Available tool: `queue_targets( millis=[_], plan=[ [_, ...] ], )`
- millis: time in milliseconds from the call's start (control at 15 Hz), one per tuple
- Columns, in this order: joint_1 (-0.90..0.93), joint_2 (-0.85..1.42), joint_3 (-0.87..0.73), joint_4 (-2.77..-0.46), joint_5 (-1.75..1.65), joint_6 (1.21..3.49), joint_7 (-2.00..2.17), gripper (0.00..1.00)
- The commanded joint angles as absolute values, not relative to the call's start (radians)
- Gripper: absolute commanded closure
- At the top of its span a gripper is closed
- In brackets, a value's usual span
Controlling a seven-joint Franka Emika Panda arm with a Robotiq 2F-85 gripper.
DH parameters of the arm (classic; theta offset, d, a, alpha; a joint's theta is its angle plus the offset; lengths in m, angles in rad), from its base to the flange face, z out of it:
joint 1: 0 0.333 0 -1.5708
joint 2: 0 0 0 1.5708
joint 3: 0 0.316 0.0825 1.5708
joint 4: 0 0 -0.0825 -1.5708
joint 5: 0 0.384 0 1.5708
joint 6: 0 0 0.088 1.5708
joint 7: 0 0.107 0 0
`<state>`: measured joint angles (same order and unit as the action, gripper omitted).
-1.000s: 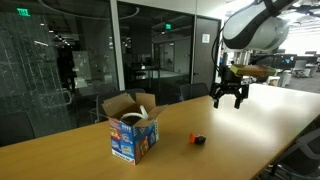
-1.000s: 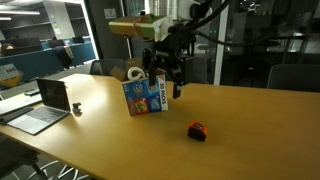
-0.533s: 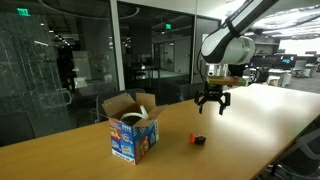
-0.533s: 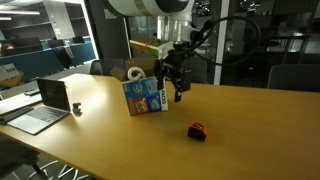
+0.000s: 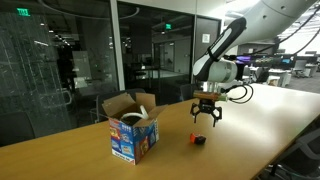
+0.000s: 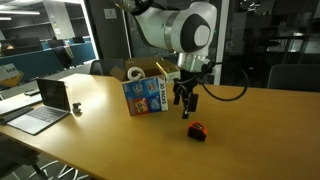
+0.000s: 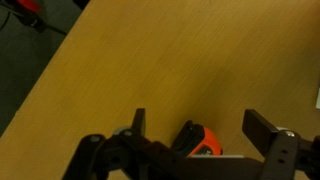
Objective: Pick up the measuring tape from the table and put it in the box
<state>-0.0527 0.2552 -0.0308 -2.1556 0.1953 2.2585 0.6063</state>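
Pincer (image 5: pixel 206 119): you have brought it down, spread wide and empty.
Measuring tape (image 7: pixel 200 143): now just beneath, between the jaws, on the table (image 7: pixel 120 70).
Box (image 5: pixel 131 135): well aside — the tape goes there after your grasp.

Nothing here can be read. The box (image 5: pixel 132 131), off to one side of the gripper (image 5: pixel 206 121), carries red and white print on blue, too small to make out. High behind the gripper, 2 green signs (image 5: pixel 22 12) glow above the glass, their letters illegible.
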Motion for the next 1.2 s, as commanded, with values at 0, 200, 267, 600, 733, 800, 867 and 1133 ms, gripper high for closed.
queue_targets(
  millis=[0, 200, 267, 600, 733, 800, 867, 1133],
  plan=[
    [-0.051, 0.396, -0.067, -2.034, 0.293, 2.284, 0.698, 0.00],
    [-0.048, 0.485, -0.089, -1.950, 0.353, 2.289, 0.793, 0.00],
    [-0.047, 0.517, -0.093, -1.918, 0.365, 2.285, 0.826, 0.00],
    [-0.047, 0.646, -0.093, -1.785, 0.381, 2.271, 0.947, 0.00],
    [-0.048, 0.690, -0.092, -1.751, 0.375, 2.275, 0.970, 0.00],
    [-0.050, 0.712, -0.089, -1.738, 0.374, 2.277, 0.971, 0.00],
    [-0.049, 0.733, -0.091, -1.724, 0.367, 2.277, 0.975, 0.00],
    [-0.053, 0.803, -0.093, -1.684, 0.359, 2.275, 0.967, 0.00]
  ],
)
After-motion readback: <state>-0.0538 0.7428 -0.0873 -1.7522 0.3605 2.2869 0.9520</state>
